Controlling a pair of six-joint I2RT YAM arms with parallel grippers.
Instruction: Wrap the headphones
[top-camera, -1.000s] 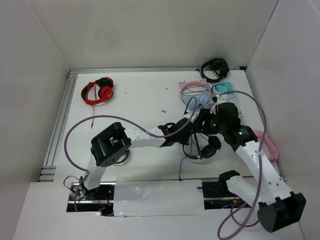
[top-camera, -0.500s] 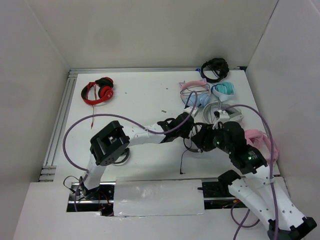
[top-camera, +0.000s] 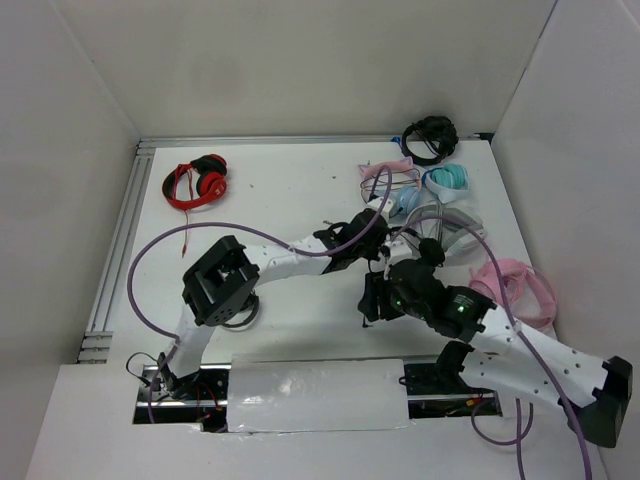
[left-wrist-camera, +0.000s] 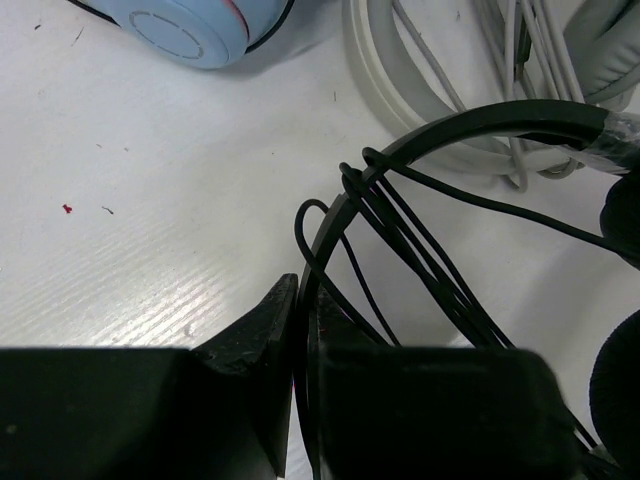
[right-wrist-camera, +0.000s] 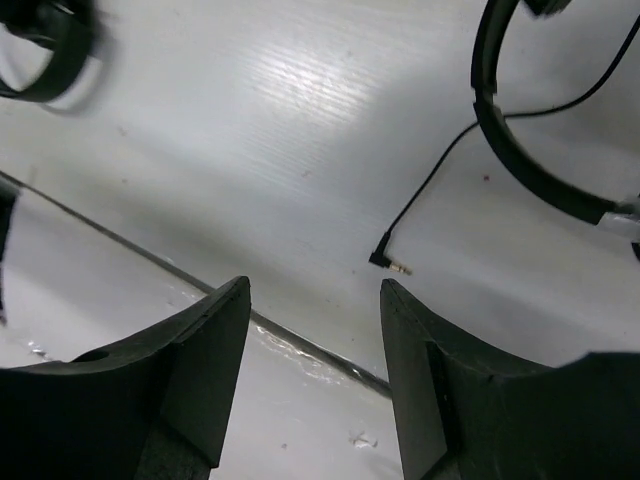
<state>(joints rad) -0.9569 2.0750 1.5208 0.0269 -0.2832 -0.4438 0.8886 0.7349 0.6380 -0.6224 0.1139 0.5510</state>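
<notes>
The black headphones (top-camera: 431, 252) lie mid-table, right of centre. My left gripper (top-camera: 370, 248) is shut on their thin headband (left-wrist-camera: 335, 215), with the fingertips pinching it from both sides. Several turns of the thin black cable (left-wrist-camera: 420, 250) run along the headband, and both earcups show at the right edge. My right gripper (top-camera: 372, 297) is open and empty, just in front of the headphones. In the right wrist view the cable's jack (right-wrist-camera: 391, 263) lies loose on the table just beyond my right gripper (right-wrist-camera: 315, 335). The headband (right-wrist-camera: 505, 150) arcs at the upper right.
White-grey headphones (top-camera: 447, 222), blue ones (top-camera: 446, 180) and a pink cat-ear pair (top-camera: 385, 173) lie close behind the black pair. A pink pair (top-camera: 515, 285) lies at the right, a compact black pair (top-camera: 430, 140) at the back, and a red-and-black pair (top-camera: 195, 182) at the back left.
My right arm has swung from beside the headphones down and left towards the table's front, and its jaws now hang open over the jack. My left gripper has shifted slightly back, still holding the headband.
</notes>
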